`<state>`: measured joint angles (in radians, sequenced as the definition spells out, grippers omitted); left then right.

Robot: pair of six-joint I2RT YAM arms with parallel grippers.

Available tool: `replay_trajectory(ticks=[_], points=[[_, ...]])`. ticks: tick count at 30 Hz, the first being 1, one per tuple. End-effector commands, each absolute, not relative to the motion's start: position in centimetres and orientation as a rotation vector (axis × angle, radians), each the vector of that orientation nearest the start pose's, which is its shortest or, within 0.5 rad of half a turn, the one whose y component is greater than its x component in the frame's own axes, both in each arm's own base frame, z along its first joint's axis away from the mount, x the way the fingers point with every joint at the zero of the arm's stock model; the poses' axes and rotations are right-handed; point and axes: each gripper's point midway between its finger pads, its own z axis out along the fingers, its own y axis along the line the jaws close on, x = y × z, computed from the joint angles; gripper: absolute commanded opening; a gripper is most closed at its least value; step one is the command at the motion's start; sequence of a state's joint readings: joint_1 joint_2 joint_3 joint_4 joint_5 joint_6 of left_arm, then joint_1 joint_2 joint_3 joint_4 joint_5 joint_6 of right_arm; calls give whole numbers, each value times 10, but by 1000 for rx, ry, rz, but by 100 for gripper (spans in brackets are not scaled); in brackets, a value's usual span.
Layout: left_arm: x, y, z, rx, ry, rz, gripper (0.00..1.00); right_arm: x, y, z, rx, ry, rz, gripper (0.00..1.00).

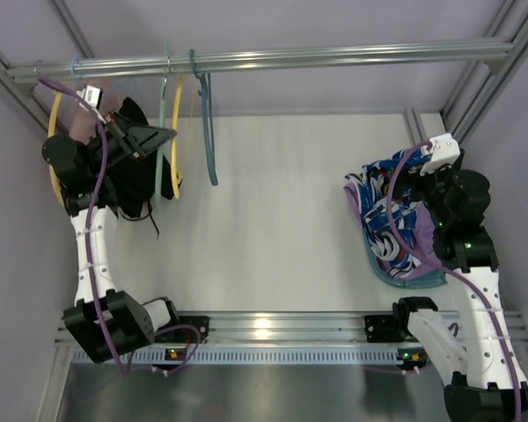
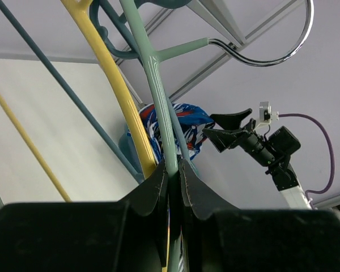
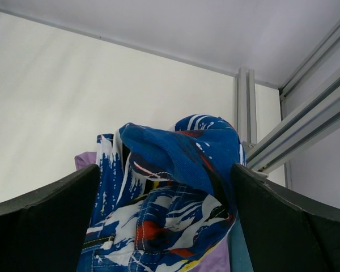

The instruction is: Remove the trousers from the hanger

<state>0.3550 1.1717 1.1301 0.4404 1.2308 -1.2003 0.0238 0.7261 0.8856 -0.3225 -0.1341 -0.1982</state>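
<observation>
The trousers (image 1: pixel 389 211) lie in a crumpled heap on the table at the right, off the hanger; they also show in the right wrist view (image 3: pixel 170 192) and far off in the left wrist view (image 2: pixel 178 122). The mint-green hanger (image 1: pixel 164 98) hangs bare on the rail at the back left. My left gripper (image 1: pixel 158 139) is shut on the hanger's arm (image 2: pixel 154 76), fingers (image 2: pixel 153 190) pressed on either side. My right gripper (image 3: pixel 164 170) is open just over the trousers, which show between its spread fingers without being pinched. It stands over the heap in the top view (image 1: pixel 420 180).
The metal rail (image 1: pixel 334 57) spans the back. On it hang yellow hangers (image 1: pixel 178 132), a slate-blue hanger (image 1: pixel 208 132) and a black garment (image 1: pixel 132 180) beside my left arm. A purple cloth (image 1: pixel 400 259) lies under the trousers. Frame posts (image 1: pixel 480 83) stand at the right.
</observation>
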Motion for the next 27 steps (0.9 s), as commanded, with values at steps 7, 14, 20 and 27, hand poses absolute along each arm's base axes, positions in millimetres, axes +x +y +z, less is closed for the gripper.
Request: replay_trajectory(ticks=[7,14,20,27], points=[[338,-57,460,147,1372,-1230,0,295,27,332,-283,1656,21,99],[360,-48,461,114,1362,-1242,0,294,27,328,-283,1665,28,99],[374,-50,460,87,1361,-1270,0,297,30,327,-278,1670,49,99],[398,-43,452,-67,1371,-1367,0,297,31,328,-279,1673,56,99]])
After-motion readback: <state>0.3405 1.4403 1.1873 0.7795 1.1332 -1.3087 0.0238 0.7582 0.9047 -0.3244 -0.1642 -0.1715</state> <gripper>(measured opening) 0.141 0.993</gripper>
